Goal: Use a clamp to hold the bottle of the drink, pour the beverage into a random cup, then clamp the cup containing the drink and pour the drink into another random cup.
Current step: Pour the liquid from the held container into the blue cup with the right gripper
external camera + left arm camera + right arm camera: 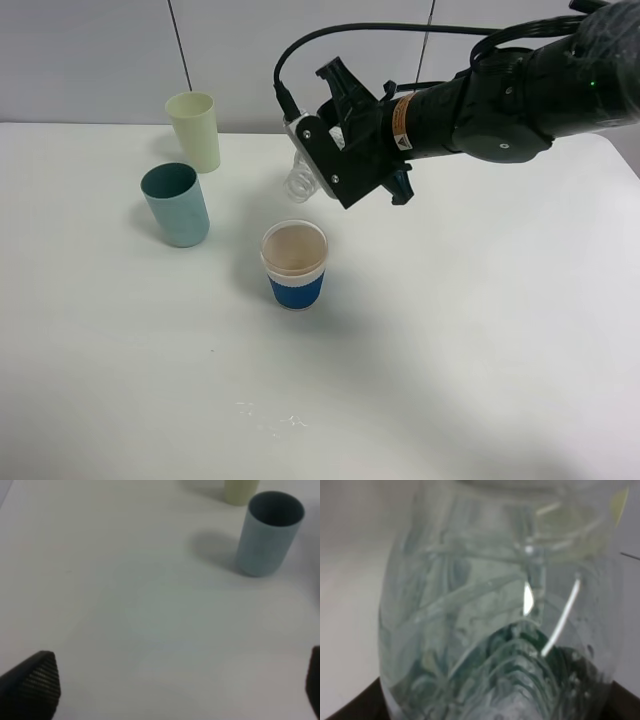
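Note:
My right gripper [318,165] is shut on a clear plastic bottle [299,181], held tilted above the table just behind the blue-and-white cup [294,264]. That cup's inside looks pale brown; I cannot tell whether drink is in it. In the right wrist view the bottle [495,605] fills the frame, with dark fingers [350,707] at the corners. A teal cup [176,204] and a pale yellow-green cup [194,130] stand upright at the back left. My left gripper [175,687] is open over bare table, short of the teal cup [269,532] and the pale cup [240,491]. The high view does not show it.
The white table [450,350] runs back to a grey wall. A few small clear specks [270,415] lie near the front edge. The right arm's black body [500,100] and cable reach in from the upper right.

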Controlling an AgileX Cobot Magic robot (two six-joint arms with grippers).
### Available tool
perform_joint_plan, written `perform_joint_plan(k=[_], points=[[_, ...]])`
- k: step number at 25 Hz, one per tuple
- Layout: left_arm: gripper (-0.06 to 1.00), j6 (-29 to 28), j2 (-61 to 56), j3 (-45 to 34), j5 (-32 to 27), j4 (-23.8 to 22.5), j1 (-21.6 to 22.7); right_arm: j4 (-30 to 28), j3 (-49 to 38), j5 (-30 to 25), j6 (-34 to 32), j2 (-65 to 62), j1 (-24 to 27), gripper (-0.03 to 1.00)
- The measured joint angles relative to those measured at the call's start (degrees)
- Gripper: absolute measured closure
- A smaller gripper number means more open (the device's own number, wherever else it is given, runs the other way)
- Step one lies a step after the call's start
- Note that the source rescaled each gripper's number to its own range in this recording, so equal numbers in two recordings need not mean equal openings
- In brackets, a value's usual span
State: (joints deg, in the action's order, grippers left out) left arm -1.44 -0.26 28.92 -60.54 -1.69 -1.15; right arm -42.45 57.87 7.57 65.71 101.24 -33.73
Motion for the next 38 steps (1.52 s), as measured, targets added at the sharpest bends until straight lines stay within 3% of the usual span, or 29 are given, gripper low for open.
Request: perform_joint_plan(k=[32, 38], points=[[-0.06, 0.0, 0.0, 0.0, 0.0, 0.0, 0.0, -1.4, 0.0, -0.3, 4.4, 0.0, -0.8, 0.95], [-0.06, 0.0, 0.0, 0.0, 0.0, 0.0, 0.0, -1.6, 0.0, -0.3, 7.7, 0.0, -0.8, 0.95]])
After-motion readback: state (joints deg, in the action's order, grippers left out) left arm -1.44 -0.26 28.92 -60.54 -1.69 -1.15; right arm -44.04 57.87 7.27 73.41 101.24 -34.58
